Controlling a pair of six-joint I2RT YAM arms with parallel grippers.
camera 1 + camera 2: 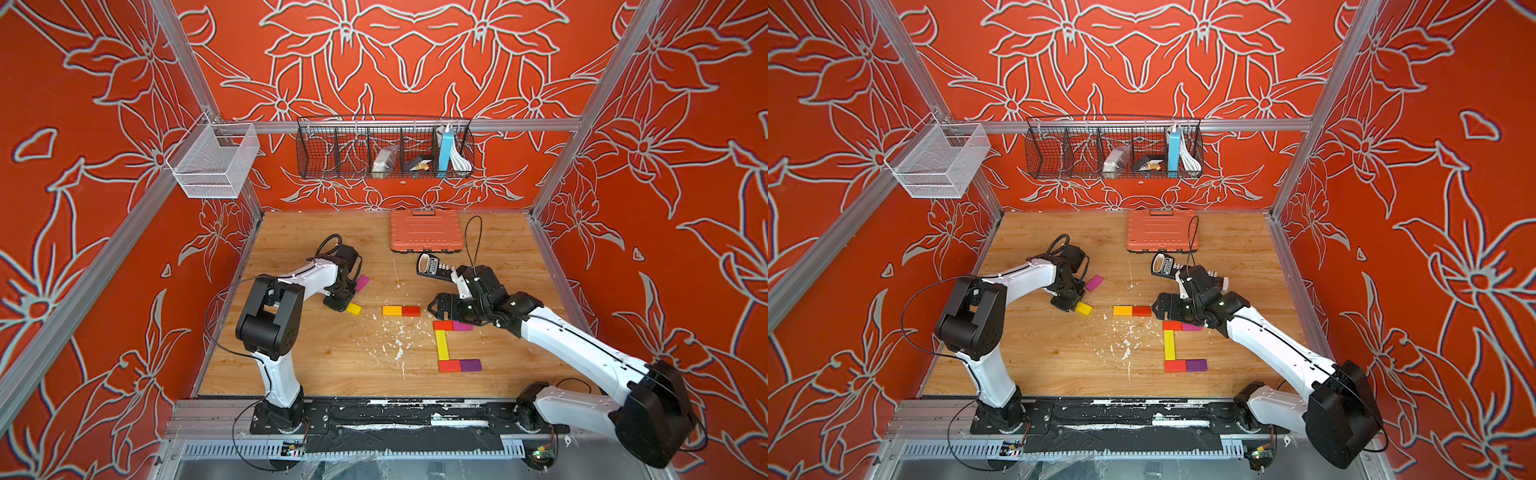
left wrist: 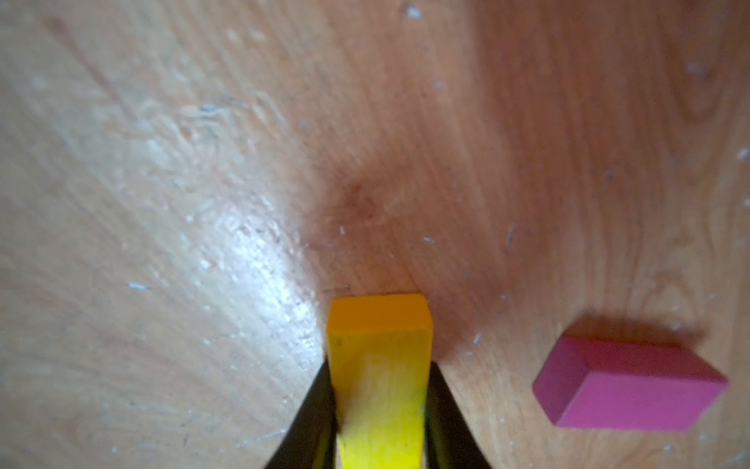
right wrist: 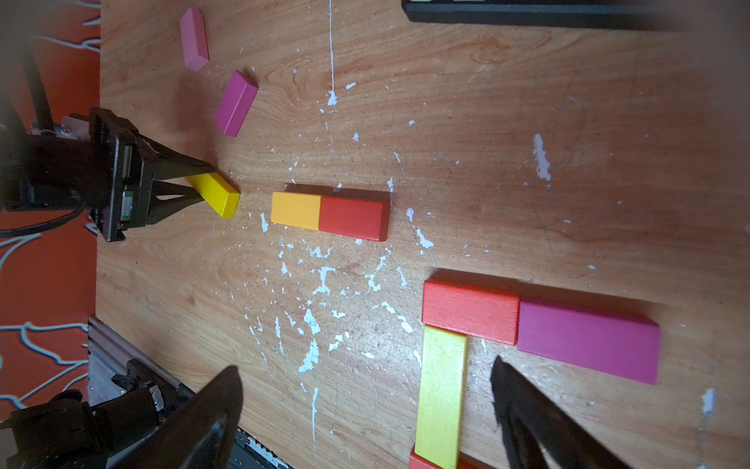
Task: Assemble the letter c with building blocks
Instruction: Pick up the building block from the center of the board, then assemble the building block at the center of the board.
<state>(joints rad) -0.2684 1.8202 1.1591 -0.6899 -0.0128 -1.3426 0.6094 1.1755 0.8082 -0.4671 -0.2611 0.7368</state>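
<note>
A wood-grain desk (image 1: 332,374) stands inside an orange, flower-patterned booth, with two white-and-black robot arms reaching over it. The left gripper (image 1: 348,306) is closed on a yellow rectangular painted block (image 1: 354,309), low at the left of the desk; whether the block has left the surface cannot be told. The right gripper (image 3: 364,367) is spread wide and holds nothing. It hovers just beside the letter on the right of the desk, whose pieces all touch. A red block (image 1: 443,325) and a magenta block (image 1: 462,326) make the top bar, a long yellow block (image 1: 441,345) the spine, and a second red block (image 1: 449,366) and a purple block (image 1: 471,365) the bottom bar. Between the arms an orange block (image 1: 392,310) and a darker red block (image 1: 411,310) lie end to end. A loose magenta block (image 1: 362,283) lies near the left gripper. The grip seems to sit toward one end of the held block, so it may swing or slip when lifted. A low carry toward the letter could knock the orange and red pair, push the letter crooked, or meet the right arm. Only the left wrist view shows both jaws pressed against the held block's sides. Only the right wrist view shows a pale pink block (image 3: 194,38), hidden behind the left arm in both top views. Only the top views show the whole bottom bar.
</note>
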